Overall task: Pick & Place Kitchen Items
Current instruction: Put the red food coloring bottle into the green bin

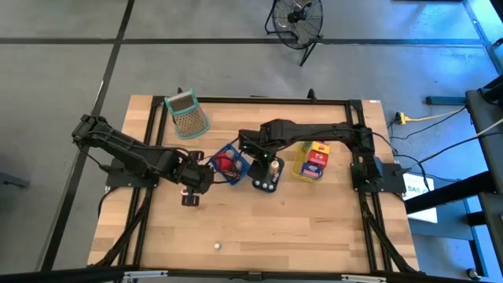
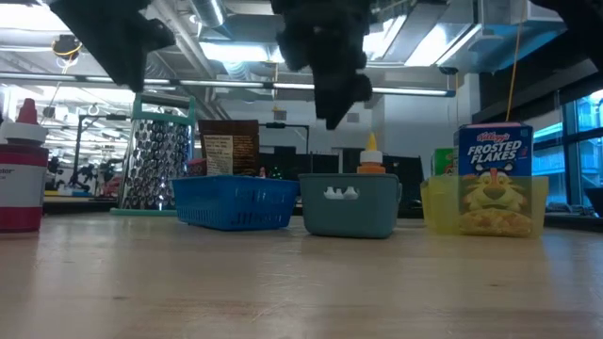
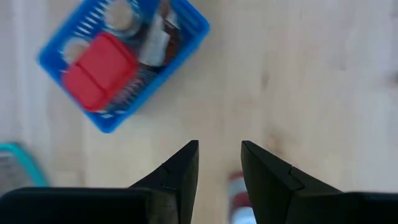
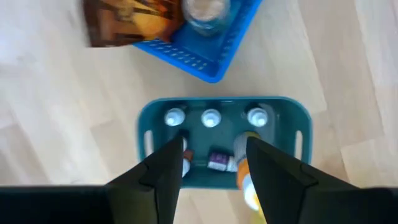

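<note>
**Both arms poised empty over the worktop, with a stray bottle below the left fingers**

The left gripper (image 3: 219, 163) hangs over bare worktop (image 3: 298, 81), its fingers (image 3: 180, 171) parted with nothing between them; a small red-capped bottle (image 3: 239, 199) stands directly beneath the gap, blurred, and the blue basket (image 3: 186, 18) with its red packet (image 3: 99, 71) sits ahead of the fingertips and off to one side; the right gripper (image 4: 213, 163) hovers above the teal bin (image 4: 144, 127), fingers (image 4: 165, 168) likewise apart and empty, with little bottles (image 4: 211, 118) lined up just beyond the tips and a purple-labelled one (image 4: 219, 162) showing between them; the cereal box (image 1: 314, 159) stands in its yellow tray (image 1: 301, 169), well clear of either arm.

Risks, as I judge them: the bottle under the left fingers looks to be standing upright, so a descent slightly off-centre could knock it over rather than catch it; on the right, the bin is crowded, so closing on one bottle may nudge or tip its neighbours, or a fingertip may snag the bin's rim; the arms work close together, and a wide swing could brush the blue basket.
</note>
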### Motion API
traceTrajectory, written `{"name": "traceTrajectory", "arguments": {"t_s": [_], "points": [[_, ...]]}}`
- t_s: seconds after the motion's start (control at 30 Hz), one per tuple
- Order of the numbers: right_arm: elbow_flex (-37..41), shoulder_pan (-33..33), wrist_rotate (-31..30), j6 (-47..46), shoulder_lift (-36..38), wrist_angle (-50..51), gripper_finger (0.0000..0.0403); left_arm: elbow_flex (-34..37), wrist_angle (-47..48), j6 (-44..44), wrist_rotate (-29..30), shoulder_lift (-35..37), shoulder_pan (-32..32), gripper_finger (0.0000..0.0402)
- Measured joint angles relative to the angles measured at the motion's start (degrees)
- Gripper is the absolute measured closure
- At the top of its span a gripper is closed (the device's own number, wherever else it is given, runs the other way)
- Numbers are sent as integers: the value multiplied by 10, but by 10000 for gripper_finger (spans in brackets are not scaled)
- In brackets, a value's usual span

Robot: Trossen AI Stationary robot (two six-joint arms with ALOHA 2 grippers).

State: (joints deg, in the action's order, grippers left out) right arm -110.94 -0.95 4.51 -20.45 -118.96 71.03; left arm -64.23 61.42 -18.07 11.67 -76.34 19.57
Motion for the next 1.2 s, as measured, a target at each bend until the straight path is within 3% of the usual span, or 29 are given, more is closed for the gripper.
{"name": "traceTrajectory", "arguments": {"t_s": [0.2, 0.5, 0.77, 1.0, 1.2], "points": [[-37, 20, 0, 0, 0, 23, 224, 0, 34, -64, -104, 2, 7, 286], [-48, 58, 1, 1, 0, 31, 224, 0, 98, -209, -108, 37, 85, 286], [-48, 94, 3, -14, 0, 34, 224, 0, 134, -288, 10, 54, 177, 288], [-48, 146, 2, -51, 0, 102, 224, 40, 139, -333, 81, 51, 201, 288], [-48, 188, 1, -61, 0, 77, 224, 81, 137, -383, 88, 51, 201, 285]]}}
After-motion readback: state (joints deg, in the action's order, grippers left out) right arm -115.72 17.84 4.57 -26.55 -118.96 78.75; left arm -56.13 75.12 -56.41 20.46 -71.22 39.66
